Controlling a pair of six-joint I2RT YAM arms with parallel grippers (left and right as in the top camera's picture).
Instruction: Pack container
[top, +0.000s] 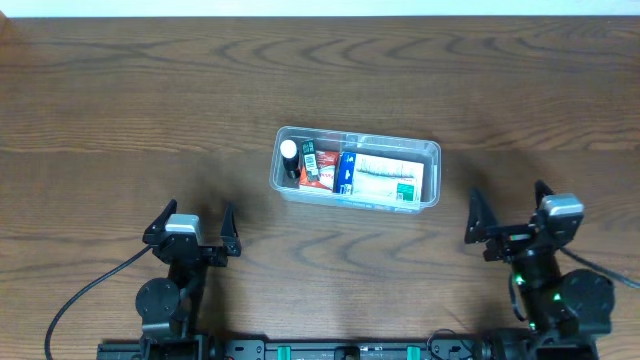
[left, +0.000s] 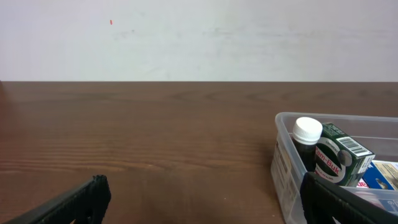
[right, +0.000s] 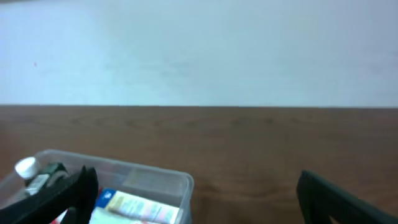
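Note:
The clear plastic container stands at mid-table. Inside it are a dark bottle with a white cap, a green box, a red-and-white item and a blue-and-white cardboard box. The container also shows in the left wrist view at the right and in the right wrist view at the lower left. My left gripper is open and empty, near the front edge, left of the container. My right gripper is open and empty, right of the container.
The brown wooden table reaches a white wall at the back. The arm bases and cables sit along the front edge.

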